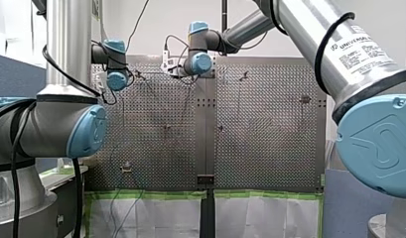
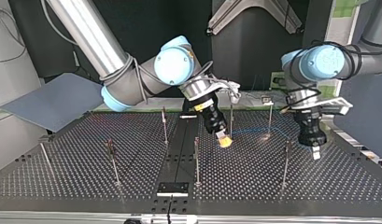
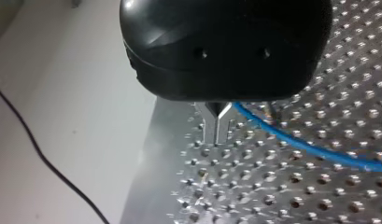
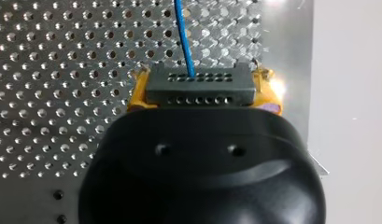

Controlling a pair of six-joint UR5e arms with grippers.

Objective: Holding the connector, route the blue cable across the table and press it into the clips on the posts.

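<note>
In the right wrist view, the yellow pads [image 4: 137, 93] of my right gripper [image 4: 205, 91] are shut on a dark grey connector [image 4: 200, 84]. The blue cable [image 4: 184, 37] leaves it straight ahead over the perforated table [image 4: 62, 70]. The top view shows this gripper [image 2: 224, 140] tilted down near the table's middle, with the cable [image 2: 258, 130] running faintly toward my left gripper [image 2: 315, 151] at the right. My left gripper [image 3: 216, 128] has its metal fingers shut, tips well above the table. The cable [image 3: 310, 149] passes right beside them; I cannot tell if it is pinched.
Several thin posts stand on the table [image 2: 62, 177], among them one [image 2: 196, 161] just before my right gripper, one [image 2: 286, 163] near my left gripper and one [image 2: 165, 126] toward the middle. A black plate [image 2: 173, 188] lies at the near edge. A grey panel [image 2: 53, 100] leans at the far left.
</note>
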